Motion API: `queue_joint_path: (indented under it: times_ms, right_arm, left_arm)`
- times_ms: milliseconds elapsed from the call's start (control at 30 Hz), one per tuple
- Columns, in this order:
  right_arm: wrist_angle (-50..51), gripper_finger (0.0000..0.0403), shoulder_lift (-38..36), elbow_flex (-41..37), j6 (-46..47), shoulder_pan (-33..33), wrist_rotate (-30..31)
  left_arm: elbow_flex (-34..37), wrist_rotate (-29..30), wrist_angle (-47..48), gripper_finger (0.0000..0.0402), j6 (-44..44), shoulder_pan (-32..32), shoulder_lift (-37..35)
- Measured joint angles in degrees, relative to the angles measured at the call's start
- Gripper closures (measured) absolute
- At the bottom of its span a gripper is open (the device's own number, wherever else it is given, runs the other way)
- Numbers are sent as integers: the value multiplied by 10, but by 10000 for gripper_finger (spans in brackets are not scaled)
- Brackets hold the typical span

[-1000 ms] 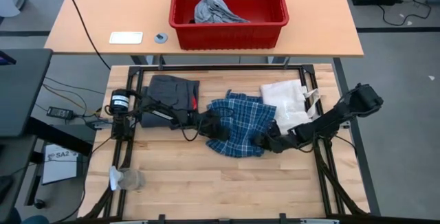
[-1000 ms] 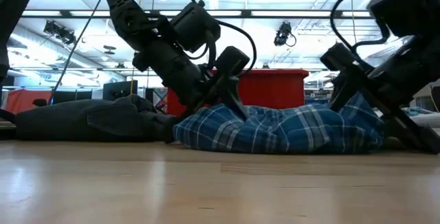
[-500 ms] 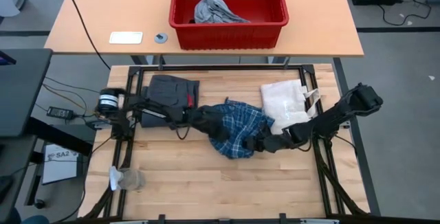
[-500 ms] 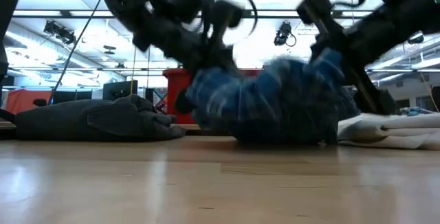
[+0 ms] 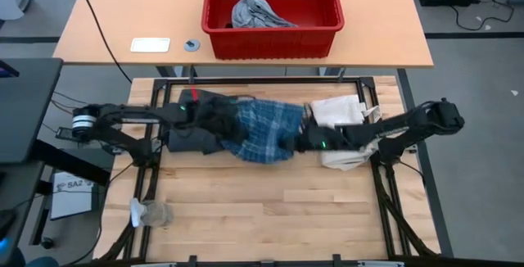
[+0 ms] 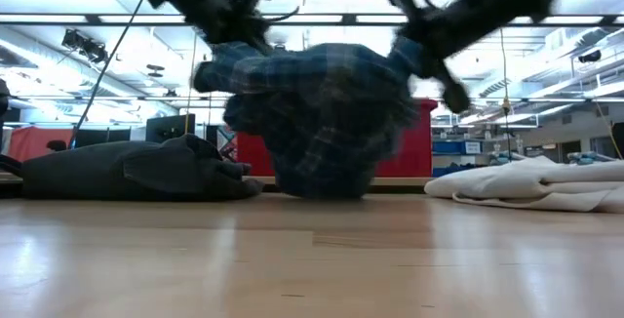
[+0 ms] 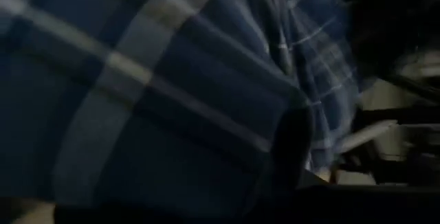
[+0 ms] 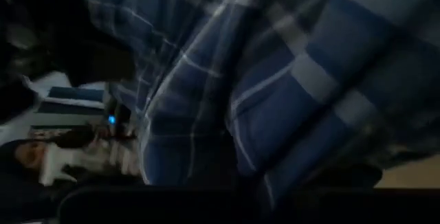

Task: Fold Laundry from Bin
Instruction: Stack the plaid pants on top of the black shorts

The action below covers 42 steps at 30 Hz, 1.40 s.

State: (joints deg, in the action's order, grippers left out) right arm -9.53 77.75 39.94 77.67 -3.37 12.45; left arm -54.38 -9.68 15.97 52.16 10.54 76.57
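Observation:
The blue-and-white plaid shirt (image 5: 262, 129) (image 6: 322, 113) hangs bunched between my two grippers over the table's far half. My left gripper (image 5: 219, 121) (image 6: 226, 53) is shut on its left end, my right gripper (image 5: 301, 138) (image 6: 409, 57) on its right end. Plaid cloth fills both wrist views. The shirt's lowest part (image 6: 322, 186) reaches down to about table level; I cannot tell whether it touches. A dark grey garment (image 5: 190, 128) (image 6: 136, 170) lies on the table under my left arm. The red bin (image 5: 272, 39) stands on the far table, a light grey piece (image 5: 255, 11) inside. My left gripper holds the shirt's left end (image 6: 234, 69) (image 7: 261, 135), coming slanting down from the table's left; the bunched cloth hides the fingertips. The shirt sags from there toward the other gripper. My right gripper holds the shirt's right end (image 6: 400, 64) (image 8: 240, 162), slanting down from the table's right; bunched cloth covers the fingertips. The cloth hangs slack in a deep sag between the two holds.
A white fabric bag (image 5: 342, 128) (image 6: 526, 181) lies at the right, under my right arm. A small grey and white object (image 5: 151, 212) sits at the near left corner. A white card (image 5: 150, 45) and a small round thing (image 5: 191, 45) lie left of the bin. Bare wood lies in front.
Both grippers have taken hold of the plaid shirt, then risen and gone toward the table's far edge. The shirt, which lay spread on the table, is gathered up and now hangs bunched between them, with most of it lifted clear.

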Motion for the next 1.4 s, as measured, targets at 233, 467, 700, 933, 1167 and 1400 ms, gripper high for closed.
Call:
queue_joint_path:
  times_ms: [233,467,700,933,1167,1400]
  right_arm:
    - [22,387,81,154,-144,157,-139]
    - [80,387,247,362,-225,228,-219]
    - [149,387,361,588,-284,269,-232]
    - [248,387,456,774,-327,298,-256]
    - [309,387,522,792,-313,253,-279]
    - [351,387,546,791,-301,198,-285]
  left_arm:
    - [-2,19,156,386,-68,108,-98]
    - [-1,10,219,386,-147,231,-170]
    - [-69,5,226,386,-267,375,-182]
    - [-110,-19,276,386,-325,474,-174]
    - [-47,-17,415,384,-351,485,-158]
    - [70,-99,425,378,-342,478,-163]
